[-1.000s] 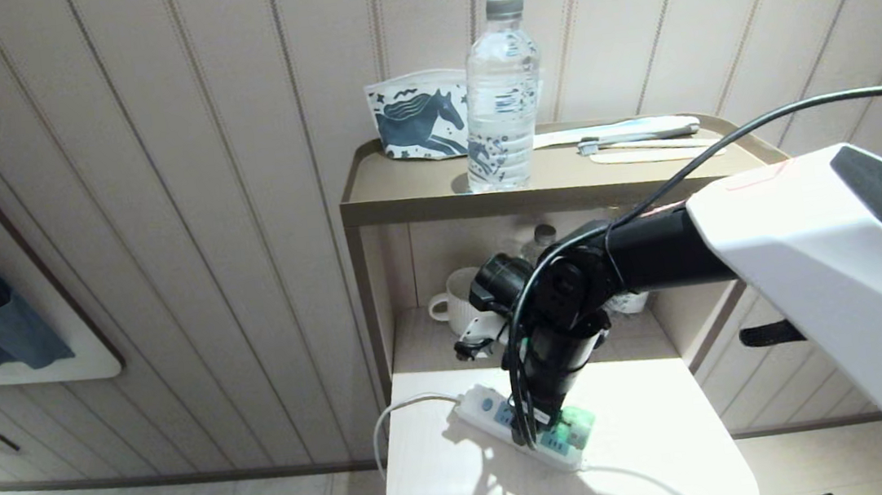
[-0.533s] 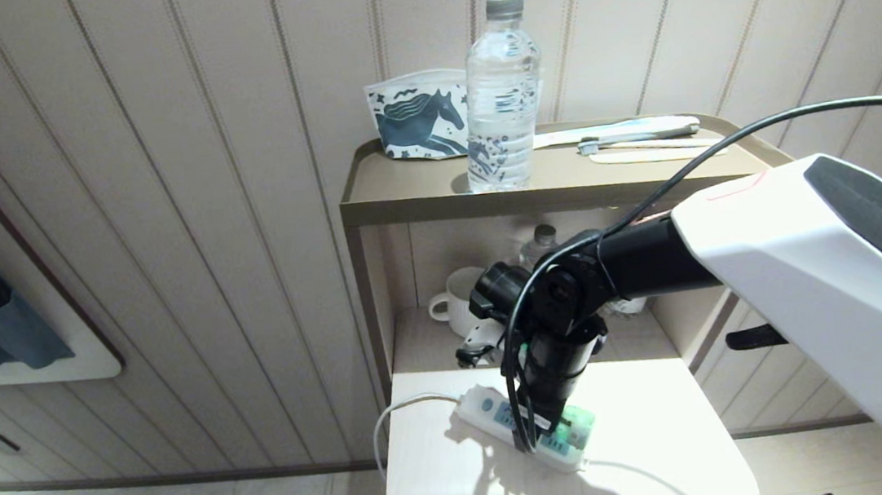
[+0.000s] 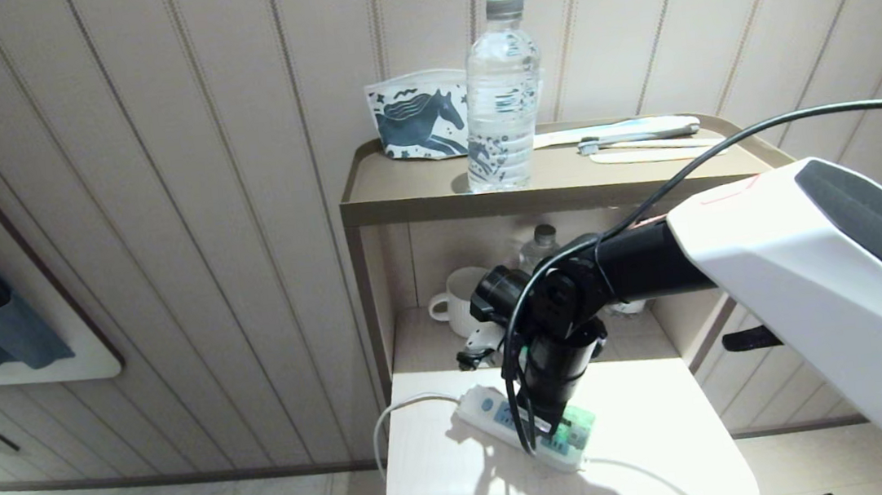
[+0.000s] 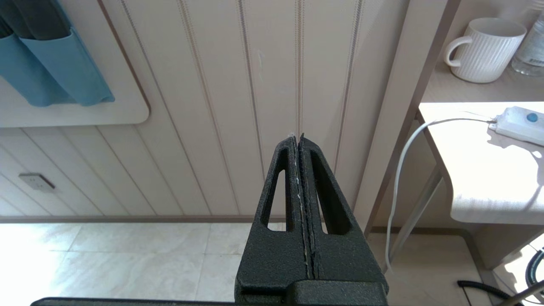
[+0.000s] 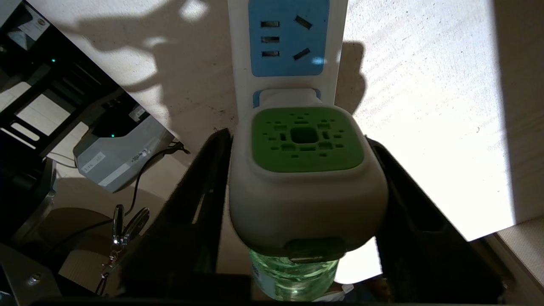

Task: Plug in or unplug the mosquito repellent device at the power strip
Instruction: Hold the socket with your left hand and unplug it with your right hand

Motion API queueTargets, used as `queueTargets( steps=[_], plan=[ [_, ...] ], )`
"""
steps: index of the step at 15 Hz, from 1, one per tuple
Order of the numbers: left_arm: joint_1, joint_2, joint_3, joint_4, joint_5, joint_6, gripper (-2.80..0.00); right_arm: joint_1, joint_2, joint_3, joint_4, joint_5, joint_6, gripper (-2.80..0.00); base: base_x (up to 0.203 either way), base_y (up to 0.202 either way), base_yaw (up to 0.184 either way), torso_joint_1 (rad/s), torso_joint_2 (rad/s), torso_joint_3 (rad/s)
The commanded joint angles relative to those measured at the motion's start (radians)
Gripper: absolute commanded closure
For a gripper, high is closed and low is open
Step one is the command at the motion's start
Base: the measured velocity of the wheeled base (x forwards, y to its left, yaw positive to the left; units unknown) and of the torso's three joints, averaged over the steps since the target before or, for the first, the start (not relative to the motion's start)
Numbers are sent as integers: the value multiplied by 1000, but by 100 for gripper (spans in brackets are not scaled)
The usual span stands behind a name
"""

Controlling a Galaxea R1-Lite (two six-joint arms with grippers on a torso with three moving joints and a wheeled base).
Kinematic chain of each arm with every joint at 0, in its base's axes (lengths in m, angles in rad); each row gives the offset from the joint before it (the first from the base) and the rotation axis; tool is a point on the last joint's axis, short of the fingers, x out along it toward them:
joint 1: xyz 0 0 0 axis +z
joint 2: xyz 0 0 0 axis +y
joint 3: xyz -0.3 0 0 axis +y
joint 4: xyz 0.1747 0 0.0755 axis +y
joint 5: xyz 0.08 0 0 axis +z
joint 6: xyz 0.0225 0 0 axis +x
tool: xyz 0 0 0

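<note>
The mosquito repellent device [image 5: 307, 178] sits plugged into the power strip [image 5: 289, 46], its white-and-green head lodged between the two fingers [image 5: 199, 204] of the right gripper [image 5: 304, 187], which press against both its sides; the green bottle points back toward the wrist. Ahead of the fingertips lies a free blue socket. The strip rests on the white table [image 3: 657, 430]. The left gripper [image 4: 301, 178] hangs off to the side, jaws pressed together, facing the panelled wall [image 4: 221, 93]
</note>
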State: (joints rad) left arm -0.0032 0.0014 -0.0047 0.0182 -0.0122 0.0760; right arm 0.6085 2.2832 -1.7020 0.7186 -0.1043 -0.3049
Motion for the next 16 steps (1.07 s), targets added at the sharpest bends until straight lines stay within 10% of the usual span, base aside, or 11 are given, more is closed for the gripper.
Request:
queueTargets(
  steps=[1, 13, 16],
  plan=[
    [0, 0, 0, 0, 0, -1, 0, 2, -2, 10, 4, 0, -2, 0, 0, 0, 0, 0, 0, 0],
    [0, -1, 0, 5, 0, 22, 0, 8, 4, 24, -16, 1, 3, 0, 0, 0, 0, 0, 0, 0],
    [0, 99, -167, 5, 1, 21, 0, 13, -6, 19, -16, 1, 3, 0, 0, 0, 0, 0, 0, 0]
  ],
)
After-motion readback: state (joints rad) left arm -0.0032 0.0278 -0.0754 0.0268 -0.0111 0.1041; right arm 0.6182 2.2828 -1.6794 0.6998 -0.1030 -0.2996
